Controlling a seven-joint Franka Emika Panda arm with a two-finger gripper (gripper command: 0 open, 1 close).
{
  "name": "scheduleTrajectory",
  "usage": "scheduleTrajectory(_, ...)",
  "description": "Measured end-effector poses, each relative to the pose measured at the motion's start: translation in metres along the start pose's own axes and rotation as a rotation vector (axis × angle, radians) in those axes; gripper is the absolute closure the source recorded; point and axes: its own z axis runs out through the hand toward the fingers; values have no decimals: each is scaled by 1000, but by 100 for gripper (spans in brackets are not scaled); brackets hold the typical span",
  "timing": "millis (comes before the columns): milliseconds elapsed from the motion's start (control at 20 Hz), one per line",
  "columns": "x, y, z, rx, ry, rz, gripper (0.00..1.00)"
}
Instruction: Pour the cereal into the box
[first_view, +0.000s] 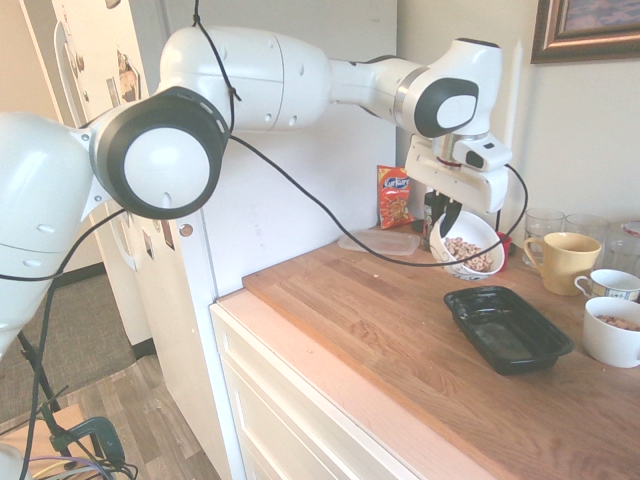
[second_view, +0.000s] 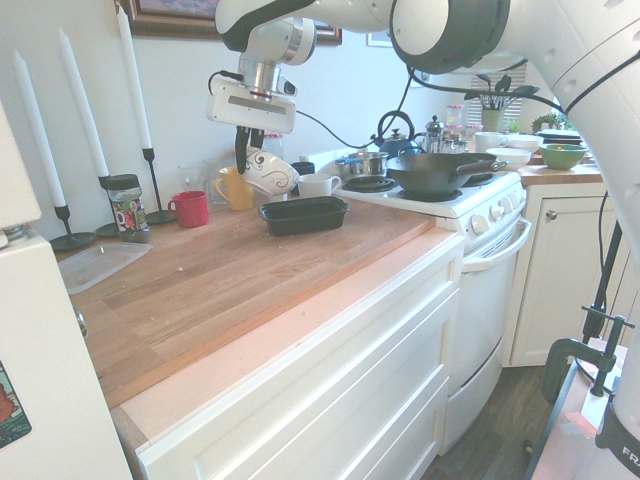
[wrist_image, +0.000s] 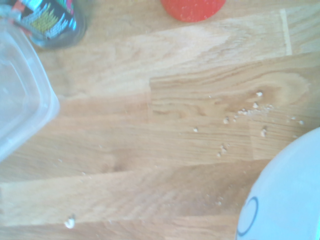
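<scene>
My gripper (first_view: 449, 216) is shut on the rim of a white patterned bowl (first_view: 470, 238), holding it in the air and tilted on its side. The cereal (first_view: 468, 254), small tan pieces, lies in the bowl's lower part. The box (first_view: 507, 328), a shallow black glossy tray, sits empty on the wooden counter just in front of and below the bowl. From the other side, the bowl (second_view: 270, 172) hangs under the gripper (second_view: 244, 152), behind the box (second_view: 303, 214). In the wrist view the bowl (wrist_image: 285, 197) fills one corner, with crumbs scattered on the wood.
Beyond the bowl stand a yellow mug (first_view: 562, 260), a white cup (first_view: 610, 285) and a white bowl of cereal (first_view: 612, 332). An orange-red snack bag (first_view: 395, 196), a clear flat container (first_view: 380, 242), a red mug (second_view: 190, 208) and a jar (second_view: 124, 206) line the wall. A stove with a wok (second_view: 440, 172) adjoins the counter.
</scene>
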Motion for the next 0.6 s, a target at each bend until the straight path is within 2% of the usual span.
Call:
scheduleTrajectory(250,30,20,1,143,-151,35,100)
scheduleTrajectory(600,77,76,1,342,-318,79,100)
